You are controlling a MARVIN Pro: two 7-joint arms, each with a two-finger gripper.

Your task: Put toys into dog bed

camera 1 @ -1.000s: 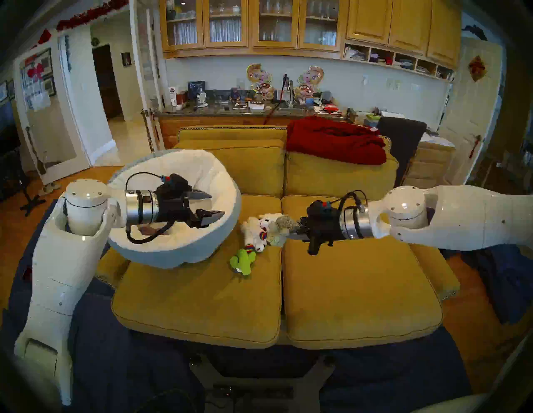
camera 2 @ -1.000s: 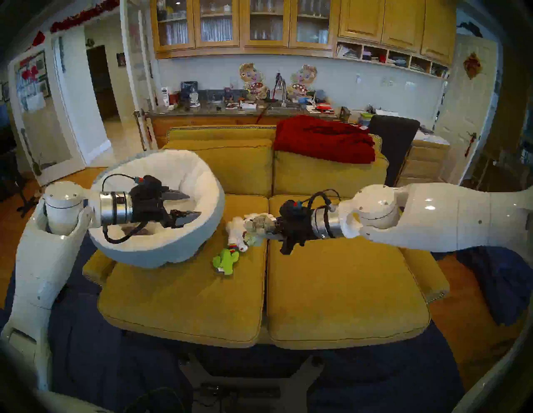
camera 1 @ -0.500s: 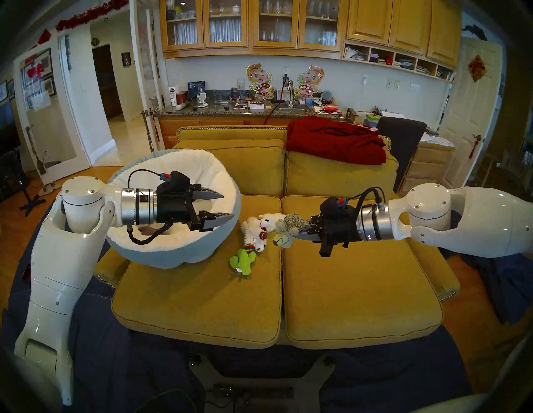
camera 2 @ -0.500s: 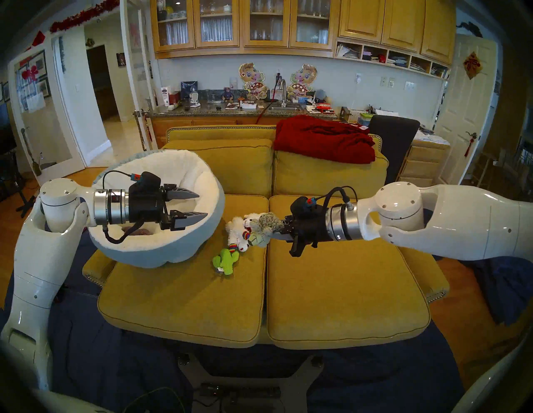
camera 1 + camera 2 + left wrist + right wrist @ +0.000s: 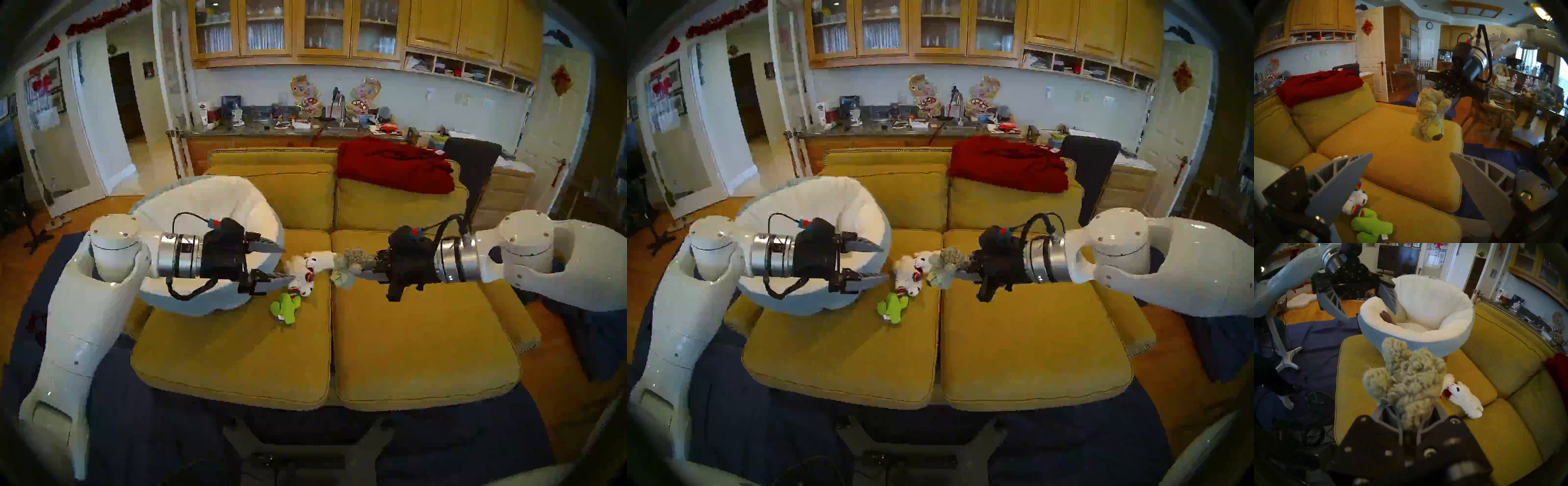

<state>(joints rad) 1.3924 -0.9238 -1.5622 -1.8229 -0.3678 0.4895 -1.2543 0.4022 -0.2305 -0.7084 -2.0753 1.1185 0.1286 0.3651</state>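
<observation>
The shaggy tan toy (image 5: 1405, 387) hung clear above the yellow sofa (image 5: 424, 339), and we saw it dangling long-axis upright in the left wrist view, its dark nose pointing down toward the seat. Our right gripper (image 5: 1407, 421) was clamped tight on its upper end. Since the earlier frame we had lifted it up off the pile and drawn it back a little. Below it lay the white lamb (image 5: 1466, 402) and the rainbow-trimmed lamb (image 5: 300, 275), with the green cactus (image 5: 286, 307) just beside them. Our left gripper (image 5: 280, 263), jaws spread wide and holding nothing, had swung out from over the dog bed (image 5: 190, 302) toward the lambs.
</observation>
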